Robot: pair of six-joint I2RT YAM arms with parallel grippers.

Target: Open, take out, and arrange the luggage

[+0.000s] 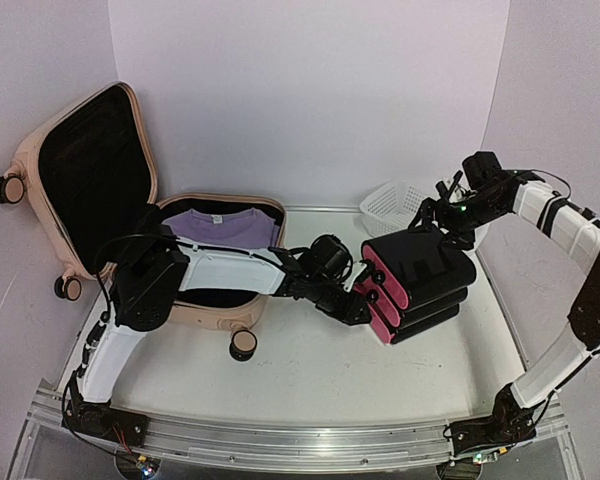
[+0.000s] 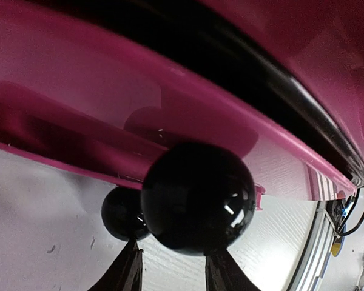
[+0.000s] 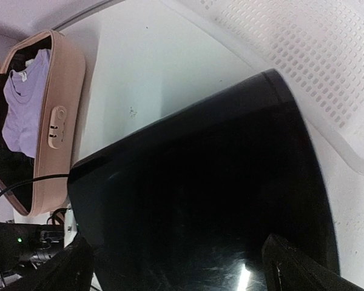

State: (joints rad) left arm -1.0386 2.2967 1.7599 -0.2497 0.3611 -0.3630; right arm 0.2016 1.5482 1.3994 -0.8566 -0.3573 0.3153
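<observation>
The pale pink luggage [image 1: 212,316] lies open at the left, its black-lined lid [image 1: 85,170] standing up, a purple shirt [image 1: 220,228] inside. It also shows in the right wrist view [image 3: 59,121]. A small black-and-magenta drawer unit with black ball knobs lies on the table at centre right. My left gripper [image 1: 358,305] is at its drawer fronts; in the left wrist view the gripper [image 2: 175,254] is open with a black ball knob [image 2: 197,197] just past the fingertips. My right gripper [image 1: 438,215] is at the drawer unit's far top edge, open wide [image 3: 182,267] over its black shell [image 3: 200,200].
A white mesh basket [image 1: 398,205] stands behind the drawer unit at the back right, close to my right gripper; it fills the upper right of the right wrist view [image 3: 303,54]. A loose-looking suitcase wheel [image 1: 243,345] sticks out at the luggage's front. A metal rail [image 1: 280,440] runs along the near edge.
</observation>
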